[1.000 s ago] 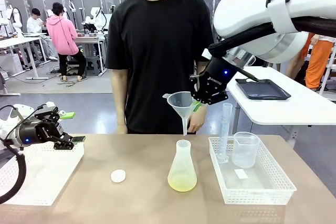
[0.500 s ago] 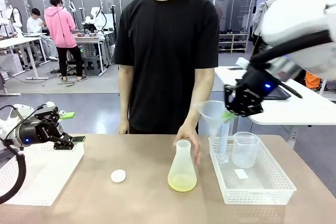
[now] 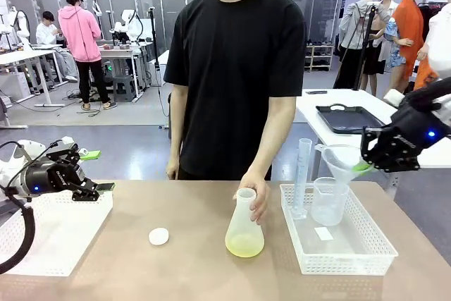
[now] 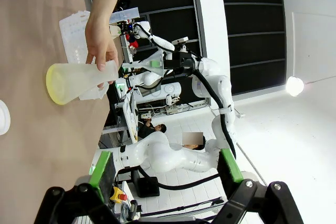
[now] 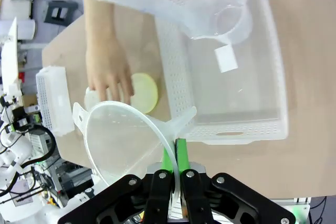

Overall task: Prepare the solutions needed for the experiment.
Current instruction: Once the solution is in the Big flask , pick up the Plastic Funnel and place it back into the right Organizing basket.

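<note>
Front view, solutions [image 3: 244, 247] in flask [image 3: 244, 220]; right fingers [image 3: 373, 156] closed on funnel

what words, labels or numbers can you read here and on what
No text can be read.
White tag in the basket: no print legible.
Graduated cylinder: scale marks too small to read.

right gripper [image 3: 363, 167] carried funnel [image 3: 342, 161] rightward over basket [image 3: 338, 268]; hand [image 3: 255, 192] now on flask [image 3: 244, 235]
</note>
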Motion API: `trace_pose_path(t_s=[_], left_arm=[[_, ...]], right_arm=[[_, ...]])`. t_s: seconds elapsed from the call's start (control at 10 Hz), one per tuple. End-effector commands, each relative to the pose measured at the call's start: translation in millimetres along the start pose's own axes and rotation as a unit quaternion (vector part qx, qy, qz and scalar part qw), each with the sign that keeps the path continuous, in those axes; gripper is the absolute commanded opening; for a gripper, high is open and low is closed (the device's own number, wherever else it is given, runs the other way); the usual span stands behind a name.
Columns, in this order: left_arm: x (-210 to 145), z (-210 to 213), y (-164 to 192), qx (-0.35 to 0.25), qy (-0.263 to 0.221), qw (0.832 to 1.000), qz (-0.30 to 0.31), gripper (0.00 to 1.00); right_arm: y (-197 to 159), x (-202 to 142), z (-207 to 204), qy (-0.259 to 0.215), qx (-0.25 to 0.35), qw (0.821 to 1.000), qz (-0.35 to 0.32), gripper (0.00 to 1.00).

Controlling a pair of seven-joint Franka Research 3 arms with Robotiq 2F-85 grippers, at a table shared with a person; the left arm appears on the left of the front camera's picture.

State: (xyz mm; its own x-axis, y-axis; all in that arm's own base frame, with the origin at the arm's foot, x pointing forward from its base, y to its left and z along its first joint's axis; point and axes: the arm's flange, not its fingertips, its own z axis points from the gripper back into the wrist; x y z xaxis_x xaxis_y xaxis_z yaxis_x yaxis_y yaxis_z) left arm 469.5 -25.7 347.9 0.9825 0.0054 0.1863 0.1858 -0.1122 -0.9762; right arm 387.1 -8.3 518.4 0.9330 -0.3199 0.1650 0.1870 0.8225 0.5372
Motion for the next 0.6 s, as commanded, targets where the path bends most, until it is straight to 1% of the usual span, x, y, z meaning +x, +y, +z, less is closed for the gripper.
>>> trace_pose_path(t_s=[0.0, 0.2, 0.4, 0.5], left_arm=[[1.0, -1.5, -0.9, -0.005, -0.005, 1.000, -0.003, 1.00], [1.0, -1.5, -0.9, -0.005, -0.005, 1.000, -0.003, 1.00], [1.0, -1.5, -0.9, -0.005, -0.005, 1.000, -0.003, 1.00], [1.0, -1.5, -0.9, -0.005, -0.005, 1.000, -0.003, 1.00]], right_arm=[[-6.8, 5.2, 2.3, -0.002, 0.002, 1.000, 0.003, 0.00], [-15.9, 9.8, -4.9, 0.015, 0.008, 1.000, -0.019, 0.00], [-23.5, 11.2, -24.7, 0.052, -0.007, 0.998, -0.040, 0.00], [-24.5, 10.4, -35.8, 0.062, -0.019, 0.996, -0.053, 0.00]])
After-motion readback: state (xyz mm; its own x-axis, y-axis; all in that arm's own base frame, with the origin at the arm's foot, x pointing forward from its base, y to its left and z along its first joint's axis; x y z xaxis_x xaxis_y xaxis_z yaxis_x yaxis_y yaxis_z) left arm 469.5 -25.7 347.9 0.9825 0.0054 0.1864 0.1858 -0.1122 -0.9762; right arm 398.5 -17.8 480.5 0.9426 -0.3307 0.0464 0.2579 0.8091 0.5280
